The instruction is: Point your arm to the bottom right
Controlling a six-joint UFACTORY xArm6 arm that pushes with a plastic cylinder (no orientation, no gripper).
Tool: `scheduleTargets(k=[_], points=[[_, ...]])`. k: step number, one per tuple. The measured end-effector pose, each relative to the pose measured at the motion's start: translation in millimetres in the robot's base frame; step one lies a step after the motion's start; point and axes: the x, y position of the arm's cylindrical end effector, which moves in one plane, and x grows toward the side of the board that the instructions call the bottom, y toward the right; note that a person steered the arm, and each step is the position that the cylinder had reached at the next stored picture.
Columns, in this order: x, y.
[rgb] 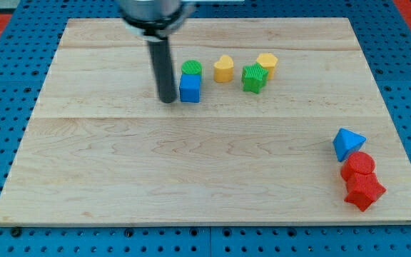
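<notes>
Blue pegboard surrounds a pale wooden tabletop [120, 185], and most of its lower half lies bare. No pincer exists on this arm, so nothing is clenched or released; it ends in a dark rod, and my tip [167, 101] rests on the wood in the upper-middle area, just at 9 o'clock of the blue cube [190, 88], close enough that I cannot tell whether they touch. The goal, the tabletop's bottom-right corner [398, 214], lies well away at roughly 4 o'clock from my tip.

Directly behind the blue cube, at its 12 o'clock, sits a green cylinder [191, 68]. Further toward 3 o'clock stand a yellow heart-shaped block [223, 69], a green star-shaped block [253, 78] and a yellow hexagonal block [267, 63], the last two nearly touching.

The first risk, as I judge it, is the blue cube: a straight line toward 4 o'clock starts right against it, so the rod may shove it along and perhaps nudge the green cylinder. Dropping toward 6 o'clock first should clear it.

The second risk waits near the goal. A blue triangular block [347, 143], a red cylinder [359, 165] and a red star-shaped block [364, 190] cluster close to that corner, touching one another. Overshooting could push one off the edge.
</notes>
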Motion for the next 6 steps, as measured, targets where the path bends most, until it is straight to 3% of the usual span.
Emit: scheduleTargets(k=[2,3,5,6], points=[[-4,49],[24,68],[40,294],[106,362]])
